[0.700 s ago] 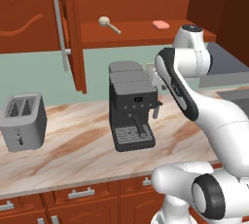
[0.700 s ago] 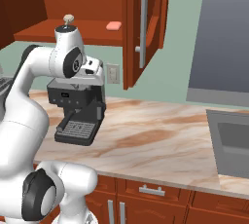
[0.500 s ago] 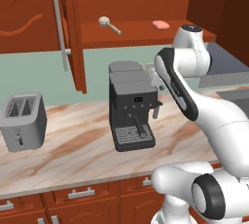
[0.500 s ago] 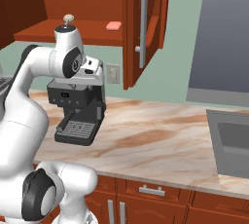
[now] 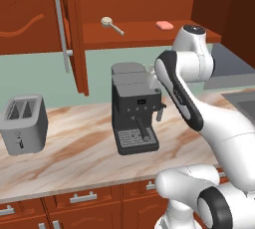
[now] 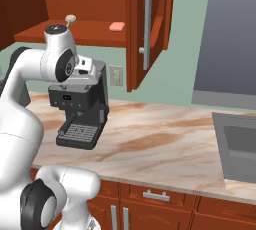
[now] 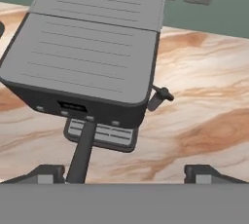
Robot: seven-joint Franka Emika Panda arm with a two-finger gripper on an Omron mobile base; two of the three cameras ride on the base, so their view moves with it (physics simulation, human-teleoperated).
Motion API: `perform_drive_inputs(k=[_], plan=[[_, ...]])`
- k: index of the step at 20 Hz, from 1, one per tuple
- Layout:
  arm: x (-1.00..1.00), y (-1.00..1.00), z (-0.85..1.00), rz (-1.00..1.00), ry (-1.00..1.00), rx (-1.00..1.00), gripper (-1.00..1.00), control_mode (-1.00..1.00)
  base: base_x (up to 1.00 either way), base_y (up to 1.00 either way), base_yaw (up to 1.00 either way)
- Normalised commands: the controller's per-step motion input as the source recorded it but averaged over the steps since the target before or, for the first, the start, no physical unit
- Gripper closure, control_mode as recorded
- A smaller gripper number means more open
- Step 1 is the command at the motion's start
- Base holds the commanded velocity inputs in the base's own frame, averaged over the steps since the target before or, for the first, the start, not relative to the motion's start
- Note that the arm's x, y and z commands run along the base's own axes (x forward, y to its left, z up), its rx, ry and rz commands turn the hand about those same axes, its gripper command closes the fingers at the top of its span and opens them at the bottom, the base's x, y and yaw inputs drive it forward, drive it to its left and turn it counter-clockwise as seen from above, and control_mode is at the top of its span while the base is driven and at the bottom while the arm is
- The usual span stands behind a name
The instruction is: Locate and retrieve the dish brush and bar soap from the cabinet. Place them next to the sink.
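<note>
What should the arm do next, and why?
Probably lift the open gripper up toward the cabinet shelf. The dish brush and bar soap lie there untouched, while the hand now points down at the coffee machine.

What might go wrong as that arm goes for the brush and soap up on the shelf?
1. The open fingers hover just above the coffee machine, so a low swing may knock it.
2. The dish brush and bar soap are small and lie flat, so they may slip from a grasp.
3. The open cabinet door hangs near the arm's path.
</note>
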Motion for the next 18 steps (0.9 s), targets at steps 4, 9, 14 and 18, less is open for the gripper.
perform_drive_inputs(k=[4, 9, 14, 18], plan=[[-0.05, 0.15, 0.23, 0.05, -0.15, 0.09, -1.00, -1.00, 0.00, 0.00, 0.00], [-0.12, 0.09, 0.31, 0.00, -0.15, 0.07, -1.00, -1.00, 0.00, 0.00, 0.00], [-0.03, 0.10, 0.38, 0.00, -0.13, 0.00, -1.00, -1.00, 0.00, 0.00, 0.00], [0.00, 0.00, 0.42, -0.01, -0.11, 0.00, -1.00, -1.00, 0.00, 0.00, 0.00]])
